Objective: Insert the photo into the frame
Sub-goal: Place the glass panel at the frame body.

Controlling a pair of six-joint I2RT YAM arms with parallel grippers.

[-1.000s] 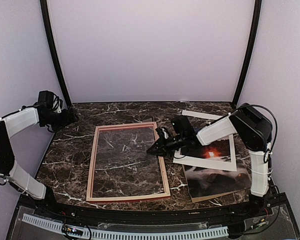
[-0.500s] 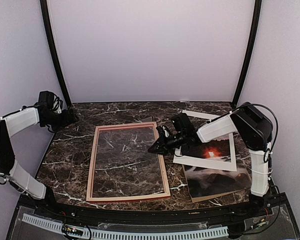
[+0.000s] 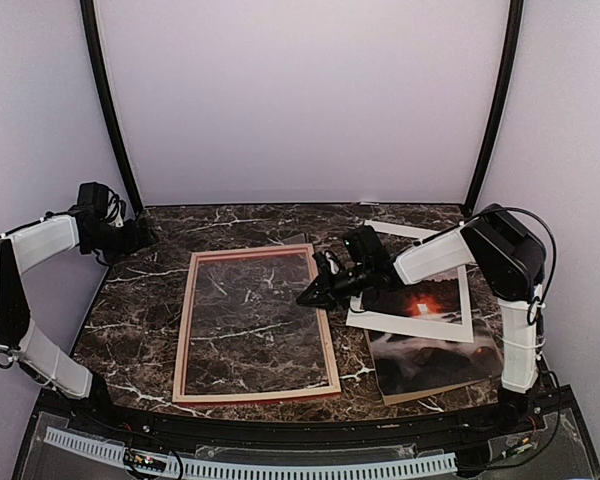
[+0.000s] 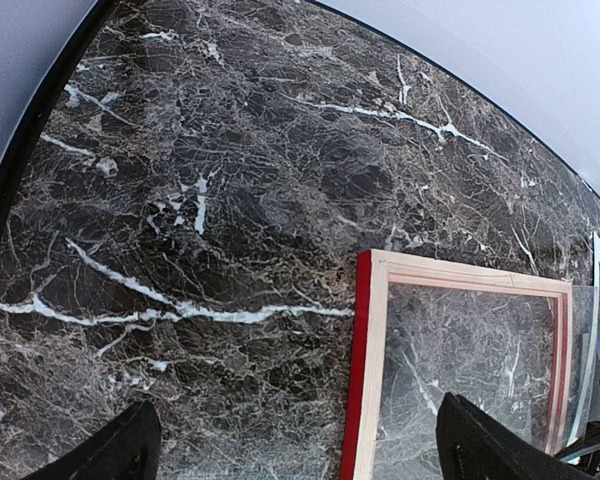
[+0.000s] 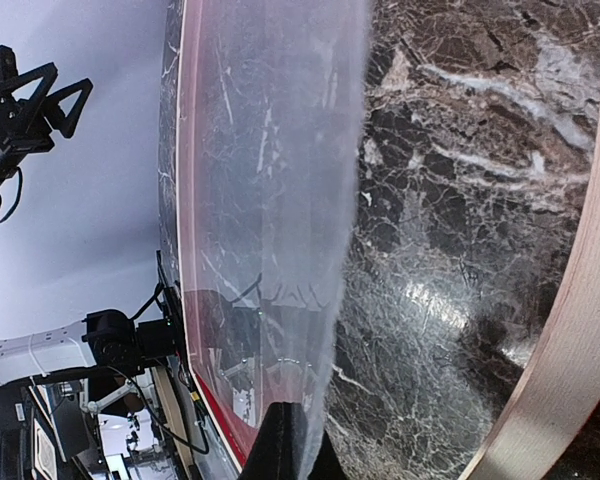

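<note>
Caught over the dark marble surface (image 3: 150, 300): pinching the edge of a clear pane (image 5: 270, 150) in the right gripper (image 3: 306, 296), pressed together on it just above the right rail of the frame (image 3: 185, 330). Holding the left gripper (image 4: 295, 455) spread wide and empty, well apart at the far left corner, with nothing steadying the frame from that side.

Judged risky from here on several counts. Gripped by one thin edge only, so liable to slip out or sag, being slick and flexible-looking in the right wrist view. Liable also to come down on a rail rather than inside the opening, then to sit askew or nudge the unheld frame across the stone. Worth watching, too, for the arm sweeping back over the white mat (image 3: 410, 330) and dragging it, and the photo (image 3: 435, 360) beneath, out of place. Impossible to tell from these views whether resting on the frame at its far side or held clear of it.

As for the photo: lying flat to the right of the frame, not yet in it, partly under the white mat, beneath the right arm. Showing dark rock and pale falling water at the near end, an orange-red glow through the mat's window. Large, thin, with no raised edge to catch, so probably awkward to lift off the surface. As for the frame: set down pale wood side up, with red along the outer edge in the left wrist view.
</note>
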